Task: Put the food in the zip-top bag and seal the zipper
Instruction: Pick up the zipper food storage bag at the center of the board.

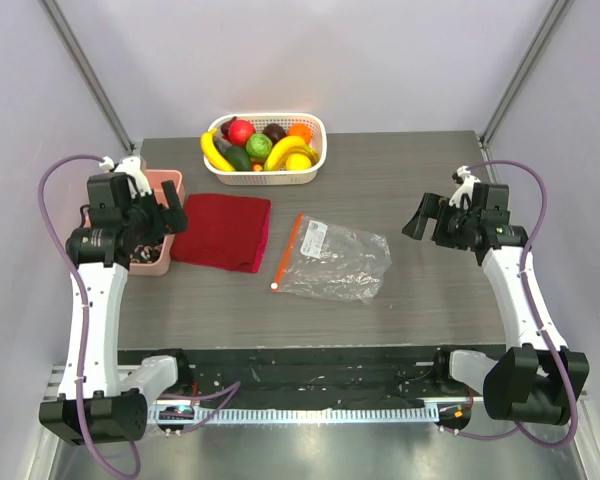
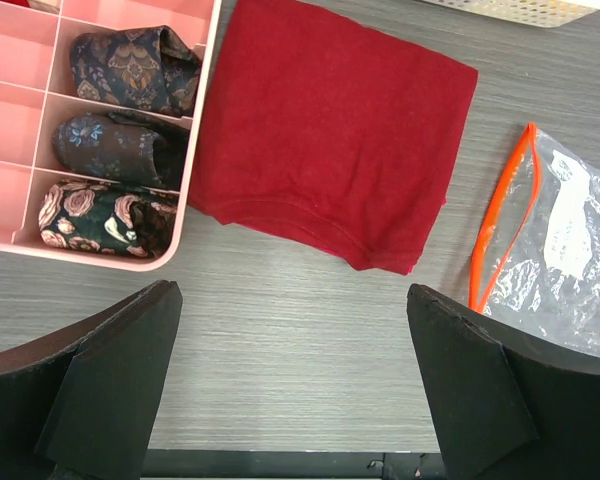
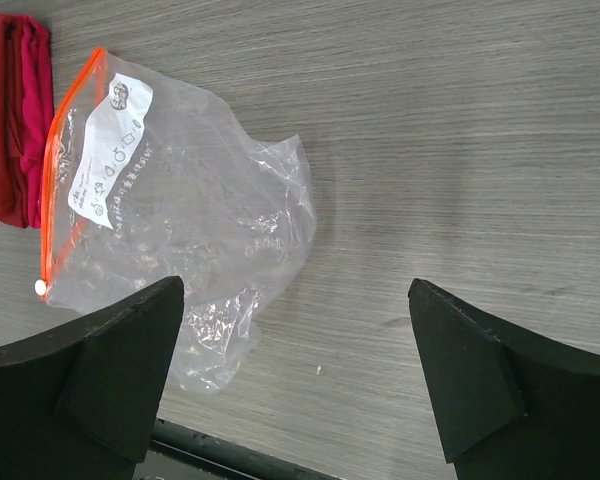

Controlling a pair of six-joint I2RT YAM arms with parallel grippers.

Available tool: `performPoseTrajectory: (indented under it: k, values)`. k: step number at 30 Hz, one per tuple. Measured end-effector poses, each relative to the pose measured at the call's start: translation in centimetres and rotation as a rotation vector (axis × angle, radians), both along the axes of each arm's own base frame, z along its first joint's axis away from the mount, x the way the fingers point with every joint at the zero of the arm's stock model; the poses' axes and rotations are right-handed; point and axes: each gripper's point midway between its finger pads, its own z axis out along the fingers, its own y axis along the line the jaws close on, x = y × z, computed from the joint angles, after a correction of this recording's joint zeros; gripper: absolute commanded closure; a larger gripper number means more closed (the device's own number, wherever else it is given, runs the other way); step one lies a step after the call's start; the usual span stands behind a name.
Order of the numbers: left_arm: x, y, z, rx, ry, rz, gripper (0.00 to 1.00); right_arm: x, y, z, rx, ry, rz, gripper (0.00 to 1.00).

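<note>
Status:
- Left gripper [image 2: 290,300]: fingers wide apart, nothing between them. It hangs above the table [image 1: 430,290], over the near edge of the pink tray [image 2: 205,120] and the red cloth [image 2: 330,130].
- Right gripper [image 3: 295,290]: fingers also wide apart, holding nothing. It is up off the table on the right side; the wrist view looks down on nearly the whole bag and bare wood grain.
- Bag [image 1: 335,262]: lies crumpled on the table near the middle, just right of the cloth and not touching it. The white label faces up near the far-left corner.
- Zipper [image 1: 287,252]: runs along the bag's left edge, far to near, with the white tip [image 1: 275,287] at the near end. In the left wrist view the two orange tracks bow apart, so the mouth looks at least partly unsealed.
- Food: all in the white basket [image 1: 280,178] at the far edge, well apart from the bag and both grippers. Visible are bananas [image 1: 213,150], a red apple [image 1: 241,131], a green round piece [image 1: 259,146], an orange piece [image 1: 300,130] and a yellow piece [image 1: 298,161].
- The pink tray has compartments, and three of them hold rolled patterned fabric [image 2: 130,145].
</note>
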Motion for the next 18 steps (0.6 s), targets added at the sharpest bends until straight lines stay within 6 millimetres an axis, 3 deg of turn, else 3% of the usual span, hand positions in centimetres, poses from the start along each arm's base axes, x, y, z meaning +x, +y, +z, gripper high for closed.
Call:
performPoseTrajectory:
  k: [11,18]
  values:
    - [0.1,0.3,0.2,-0.008,-0.002,0.034,0.0,-0.5,0.3,-1.9,0.048,0.056,-0.041,0.0]
    - [0.3,0.6,-1.0,-0.008,0.054,0.055,0.0,-0.6,0.9,-3.5,0.109,0.079,-0.07,0.0]
